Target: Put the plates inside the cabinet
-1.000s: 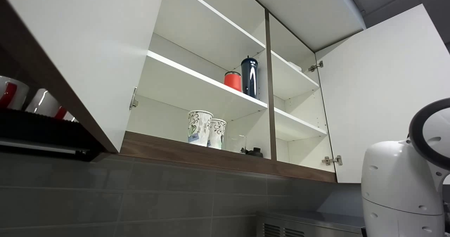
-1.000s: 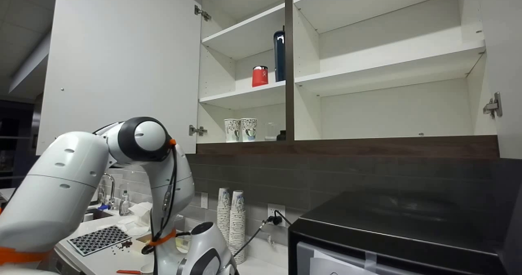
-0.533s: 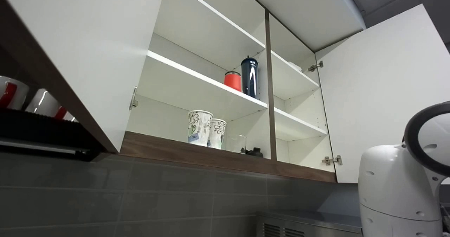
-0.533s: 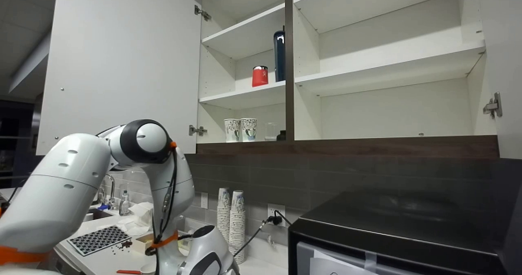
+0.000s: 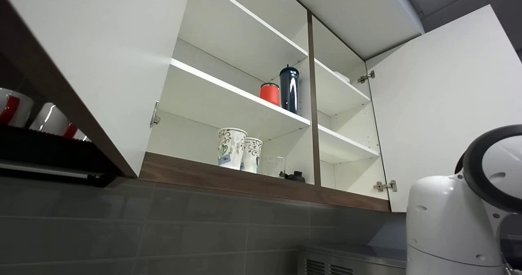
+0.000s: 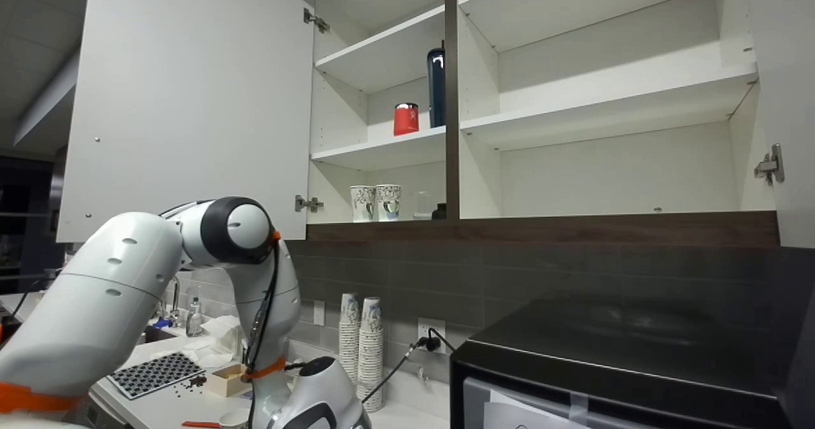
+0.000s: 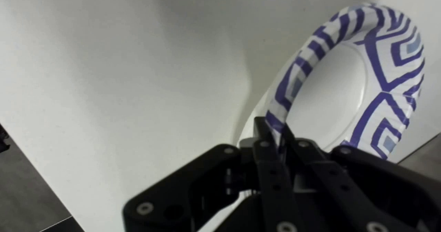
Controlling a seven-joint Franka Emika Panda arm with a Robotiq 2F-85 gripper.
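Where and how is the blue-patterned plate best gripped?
By the rim, probably: come edge-on from outside and pinch across its two faces. The plate is wide and round, likely too broad to span, while its rim is thin and slopes up from the middle; the gripper holds it there.

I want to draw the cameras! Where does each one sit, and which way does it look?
Exterior view: lower than the open cabinet, tilted up into it; part of the robot's arm shows at right.
Exterior view: higher than the white counter, facing the same cabinet; the bent arm shows at left, cut off at bottom.
Wrist view: behind the black end effector, which shows at bottom, looking along it at the blue-patterned plate it grips.
Shared: both exterior views show the red tumbler and dark blue tumbler.
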